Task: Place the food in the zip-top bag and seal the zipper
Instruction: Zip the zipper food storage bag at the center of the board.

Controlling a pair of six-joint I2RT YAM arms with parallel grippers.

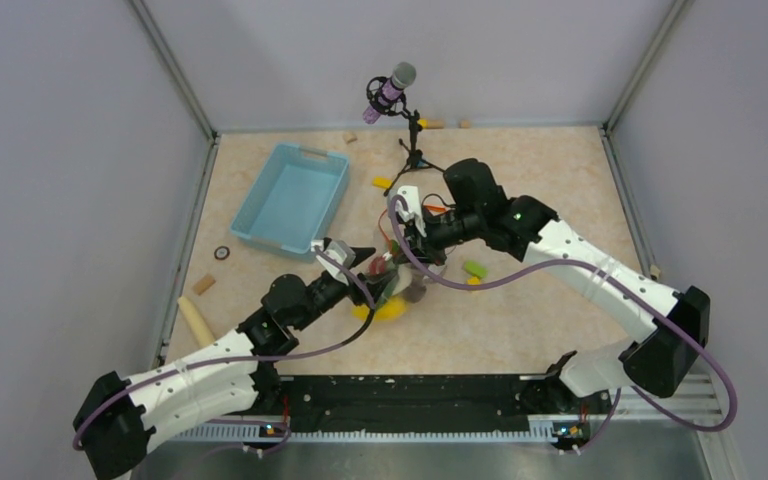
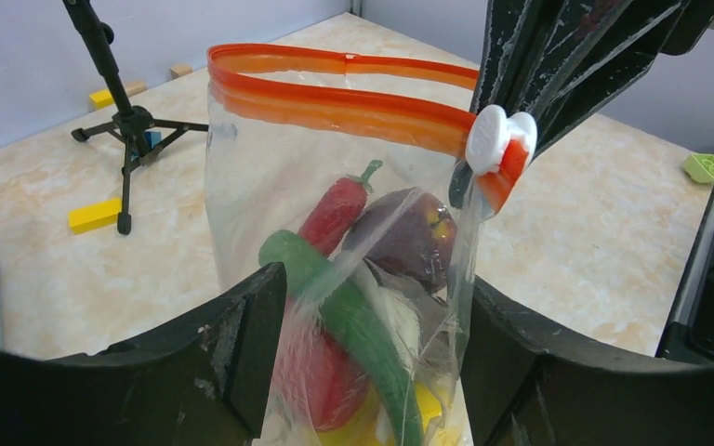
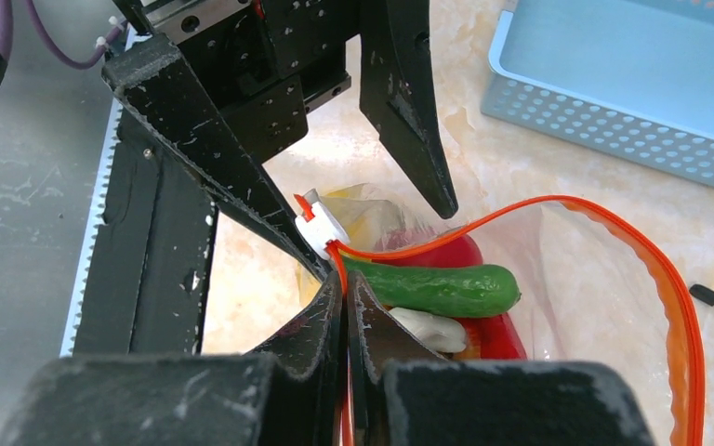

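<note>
Several food pieces [image 2: 335, 218] sit in the zip-top bag [image 2: 242, 204]; zipper [image 2: 335, 107] gapes, unsealed. Right jaws pinch its end, left jaws wide astride bag.

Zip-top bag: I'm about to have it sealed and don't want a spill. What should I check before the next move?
1. Food in the zip-top bag: green piece, red chili and dark piece are inside: ok.
2. Mouth sealed: not ok, the zipper gapes in a loop.
3. White slider at the zipper's end: ok.
4. Hold by the right gripper, shut on the zipper beside the slider: ok.
5. Hold by the left gripper: not ok, jaws open astride the bag.
</note>
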